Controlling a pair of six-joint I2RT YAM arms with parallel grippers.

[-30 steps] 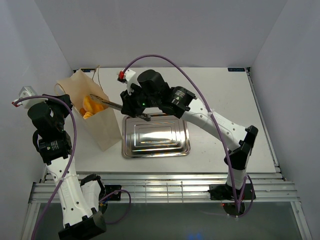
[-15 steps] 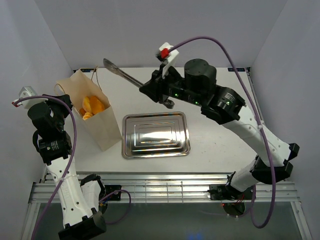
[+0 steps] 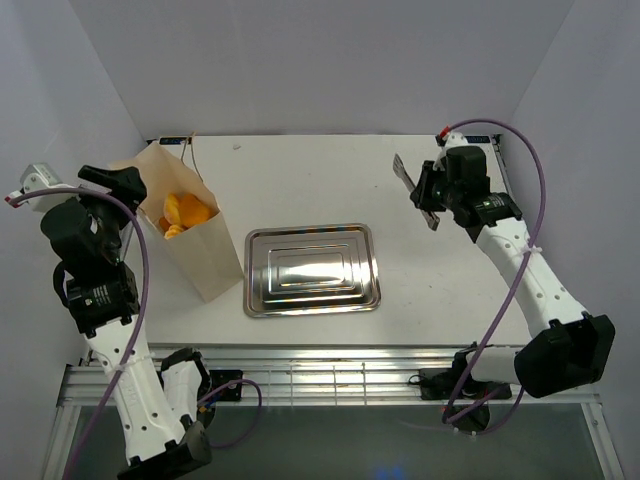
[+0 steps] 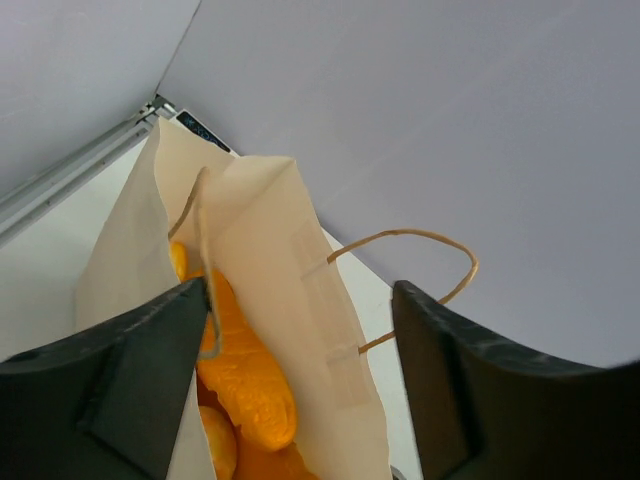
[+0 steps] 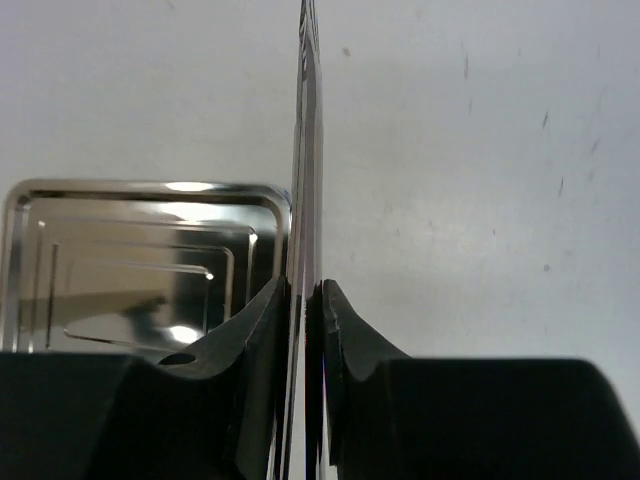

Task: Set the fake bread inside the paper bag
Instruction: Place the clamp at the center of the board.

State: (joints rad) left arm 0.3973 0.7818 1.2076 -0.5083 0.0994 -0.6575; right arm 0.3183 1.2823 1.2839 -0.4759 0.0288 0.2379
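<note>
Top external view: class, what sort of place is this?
Probably a robot lab test cell: white table boxed by bare pale walls, two cabled arms bolted at its near edge, staged shiny steel tray and beige paper bag of orange toy bread.

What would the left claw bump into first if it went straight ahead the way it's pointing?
Most likely the paper bag: the open left gripper points at its mouth, with orange bread just inside. Depth is hard to judge.
</note>
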